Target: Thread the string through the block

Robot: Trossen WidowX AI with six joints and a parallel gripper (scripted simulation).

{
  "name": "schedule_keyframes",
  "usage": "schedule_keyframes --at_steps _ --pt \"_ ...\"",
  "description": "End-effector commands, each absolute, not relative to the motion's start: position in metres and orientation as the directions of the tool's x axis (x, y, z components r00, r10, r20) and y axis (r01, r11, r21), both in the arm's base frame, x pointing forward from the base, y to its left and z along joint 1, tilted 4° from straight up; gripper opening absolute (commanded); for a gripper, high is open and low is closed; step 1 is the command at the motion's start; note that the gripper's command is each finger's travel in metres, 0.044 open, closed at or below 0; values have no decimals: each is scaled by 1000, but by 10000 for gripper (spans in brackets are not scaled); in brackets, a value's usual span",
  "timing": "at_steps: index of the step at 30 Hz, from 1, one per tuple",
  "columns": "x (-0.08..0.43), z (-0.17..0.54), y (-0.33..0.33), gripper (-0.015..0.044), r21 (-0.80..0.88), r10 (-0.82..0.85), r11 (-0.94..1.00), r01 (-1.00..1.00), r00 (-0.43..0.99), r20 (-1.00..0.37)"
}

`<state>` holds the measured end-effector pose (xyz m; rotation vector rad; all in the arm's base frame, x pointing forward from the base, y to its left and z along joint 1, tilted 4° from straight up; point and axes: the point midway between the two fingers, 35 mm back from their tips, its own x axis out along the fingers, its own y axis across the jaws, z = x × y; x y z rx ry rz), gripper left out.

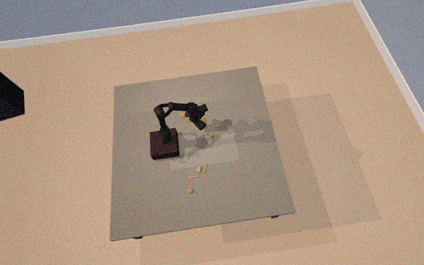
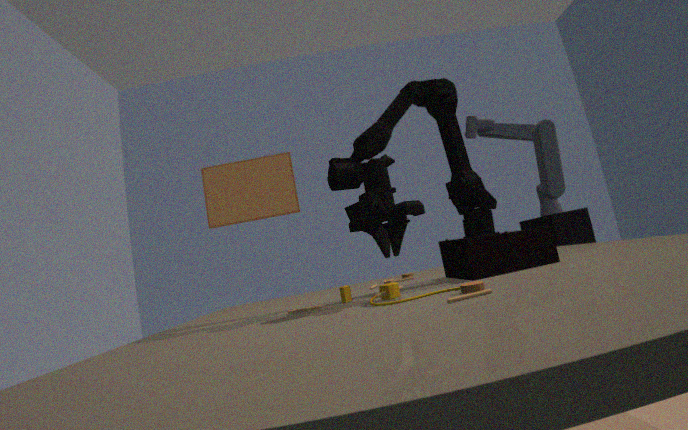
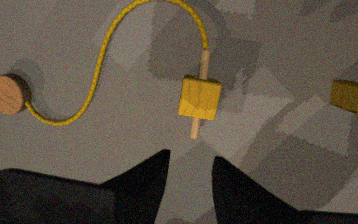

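The yellow block (image 3: pixel 200 97) (image 2: pixel 390 290) stands on the table. The stick (image 3: pixel 204 64) runs through its hole: the string-side end sticks out at the far side in the wrist view, and a shorter tip (image 3: pixel 194 130) shows at the near side. The yellow string (image 3: pixel 99 60) (image 2: pixel 426 295) curves from the stick to the round wooden button (image 3: pixel 10 95) (image 2: pixel 472 287) (image 1: pixel 182 114). No string shows on the tip's side. My gripper (image 3: pixel 191 160) (image 2: pixel 392 255) is partly open and empty, above the table, its fingertips short of the stick's tip in the wrist view.
A small dark yellow block (image 3: pixel 346 95) (image 2: pixel 345 294) (image 1: pixel 212 135) stands to the right, with a loose stick (image 1: pixel 223 132) beyond it. Another loose stick (image 2: pixel 469 296) lies by the button. Further off are two sticks (image 1: pixel 204 168) (image 1: pixel 193 176), a small piece (image 1: pixel 199 169) and a disc (image 1: pixel 189 190).
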<state>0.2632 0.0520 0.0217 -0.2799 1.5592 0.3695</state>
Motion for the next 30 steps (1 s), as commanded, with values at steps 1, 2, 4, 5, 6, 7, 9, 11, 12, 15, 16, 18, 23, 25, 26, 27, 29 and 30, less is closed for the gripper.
schedule_keyframes --at_steps 1,2,4,5,6,7,9,11,12,15,16,18,23,25,26,27,29,30 --pt "263 24 51 124 52 46 912 -406 -25 -999" --pt "263 23 51 124 52 46 912 -406 -25 -999" --pt "264 20 51 124 52 46 912 -406 -25 -999" --pt "264 18 51 124 52 46 912 -406 -25 -999" --pt "264 16 51 124 52 46 912 -406 -25 -999" --pt "264 15 51 124 52 46 912 -406 -25 -999" --pt "264 11 51 124 52 46 912 -406 -25 -999" --pt "265 8 52 124 52 46 912 -406 -25 -999" --pt "265 7 52 124 52 46 912 -406 -25 -999" --pt "265 2 52 124 52 46 912 -406 -25 -999" --pt "265 0 52 124 52 46 912 -406 -25 -999" --pt "265 -3 52 124 53 46 912 -406 -25 -999" --pt "265 -12 53 124 53 46 912 -406 -25 -999" --pt "265 -15 53 124 53 46 912 -406 -25 -999" --pt "265 -17 53 124 53 46 912 -406 -25 -999" --pt "265 -18 53 124 53 46 912 -406 -25 -999" --pt "265 -22 53 124 53 46 912 -406 -25 -999" --pt "265 -23 53 124 53 46 912 -406 -25 -999"
